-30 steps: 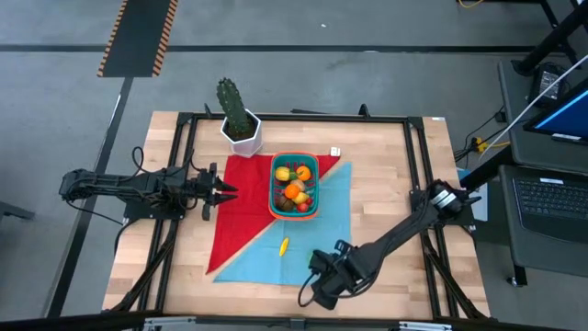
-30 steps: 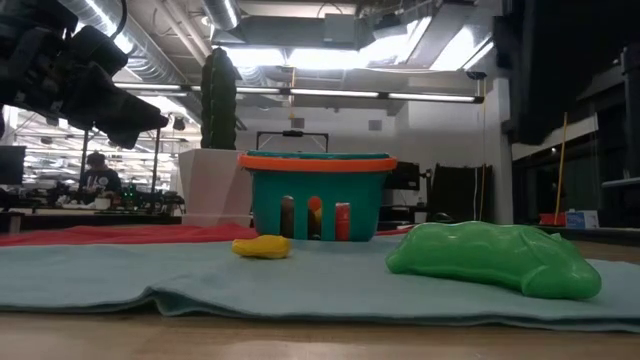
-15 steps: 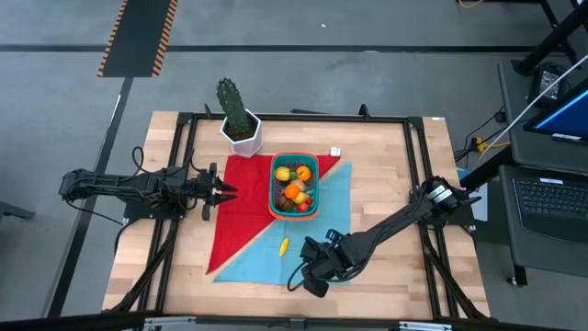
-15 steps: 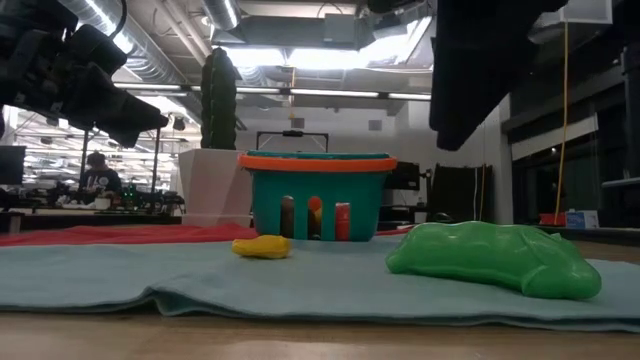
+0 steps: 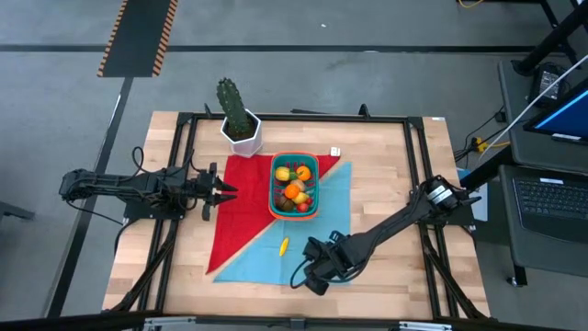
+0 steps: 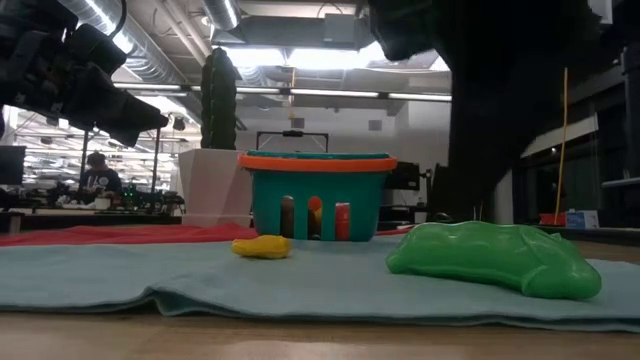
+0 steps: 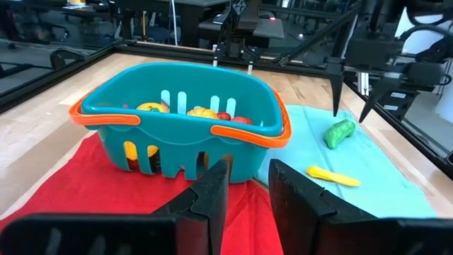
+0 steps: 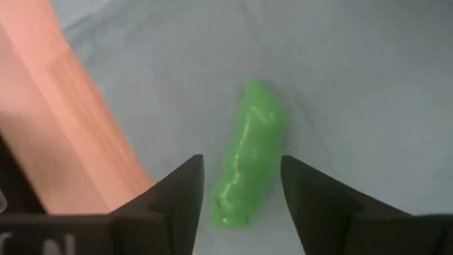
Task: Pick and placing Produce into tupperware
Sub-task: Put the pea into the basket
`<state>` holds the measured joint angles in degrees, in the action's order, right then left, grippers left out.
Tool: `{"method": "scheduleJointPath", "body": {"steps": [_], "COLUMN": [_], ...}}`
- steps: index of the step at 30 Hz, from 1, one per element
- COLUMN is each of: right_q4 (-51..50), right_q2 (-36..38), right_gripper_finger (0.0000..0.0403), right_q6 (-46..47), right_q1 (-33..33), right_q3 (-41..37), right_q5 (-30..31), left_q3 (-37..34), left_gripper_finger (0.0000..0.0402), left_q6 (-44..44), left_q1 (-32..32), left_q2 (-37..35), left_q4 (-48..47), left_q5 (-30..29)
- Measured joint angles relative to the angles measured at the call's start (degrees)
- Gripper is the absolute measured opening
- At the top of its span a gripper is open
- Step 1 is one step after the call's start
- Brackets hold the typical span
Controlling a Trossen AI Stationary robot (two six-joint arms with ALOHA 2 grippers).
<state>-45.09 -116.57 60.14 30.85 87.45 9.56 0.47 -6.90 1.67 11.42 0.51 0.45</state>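
Note:
The teal tupperware (image 5: 294, 186) with an orange rim stands mid-table on red and light-blue cloths and holds several produce pieces. A small yellow piece (image 5: 284, 245) and a green piece (image 6: 490, 258) lie on the blue cloth near the front. My right gripper (image 8: 241, 161) points steeply down over the green piece (image 8: 251, 152), open, one finger on each side of it and a little above it. In the high view this gripper (image 5: 305, 278) hides the green piece. My left gripper (image 5: 220, 190) hovers level at the table's left, slightly open, holding nothing.
A green cactus in a white pot (image 5: 239, 124) stands at the far left, behind the tupperware. The red cloth (image 5: 241, 216) and blue cloth (image 5: 335, 207) cover the table's middle. A black frame (image 5: 418, 165) runs around the wooden table top.
My right gripper has moved toward the table's left and a little toward the far edge. It has sunk, and now stands over the green piece. The produce and the tupperware have stayed where they were.

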Motion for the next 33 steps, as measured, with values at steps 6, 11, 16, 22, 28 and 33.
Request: {"method": "scheduleJointPath", "body": {"steps": [6,11,16,22,28,33], "right_q4": [1.8,4.1,3.2,3.5,3.8,3.8], "right_q2": [0.0,0.0,-0.4,-2.0,-3.9,-4.6], "right_gripper_finger": [0.0216,0.0221,0.0221,0.0221,0.0221,0.0221], "right_q6": [1.2,1.1,0.8,0.6,0.4,-0.4], "right_q1": [0.0,0.0,0.0,0.0,-0.2,-0.3], "right_q3": [-0.7,-0.7,-0.7,-0.7,-0.7,-0.7], "right_q5": [-0.9,-1.1,-1.0,-0.9,-1.1,-1.1], "left_q3": [0.0,0.0,0.0,0.0,0.0,0.0], "left_gripper_finger": [0.0096,0.0096,0.0096,0.0096,0.0096,0.0096], "left_q6": [0.0,0.0,0.0,0.0,0.0,0.0], "left_q1": [0.0,0.0,0.0,0.0,0.0,0.0], "left_q2": [0.0,0.0,0.0,0.0,0.0,0.0], "left_q4": [0.0,0.0,0.0,0.0,0.0,0.0], "left_q5": [0.0,0.0,0.0,0.0,0.0,0.0]}}
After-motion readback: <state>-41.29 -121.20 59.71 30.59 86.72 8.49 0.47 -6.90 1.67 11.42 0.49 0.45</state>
